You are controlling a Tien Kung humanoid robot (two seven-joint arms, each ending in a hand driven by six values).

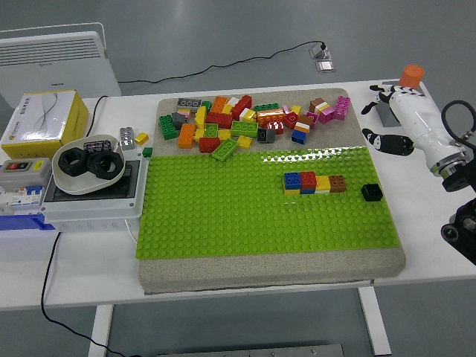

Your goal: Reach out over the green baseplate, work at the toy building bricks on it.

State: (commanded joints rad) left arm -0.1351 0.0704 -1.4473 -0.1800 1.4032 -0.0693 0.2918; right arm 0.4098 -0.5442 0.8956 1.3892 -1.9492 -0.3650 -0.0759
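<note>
Head view: a short row of bricks (314,183), blue, red, yellow and brown, is seen pressed onto the green baseplate (223,216) right of its middle, with a lone black brick (372,192) set just beside its right end, presumably placed to extend the row. Spare bricks are heaped in a loose pile (249,120) on the grey mat beyond the baseplate's far edge, within reach. The right hand (398,119) is held raised off the desk (111,279) near the grey block with the orange peg (410,78), its fingers (383,93) spread and nothing grasped; no left hand is shown.
</note>
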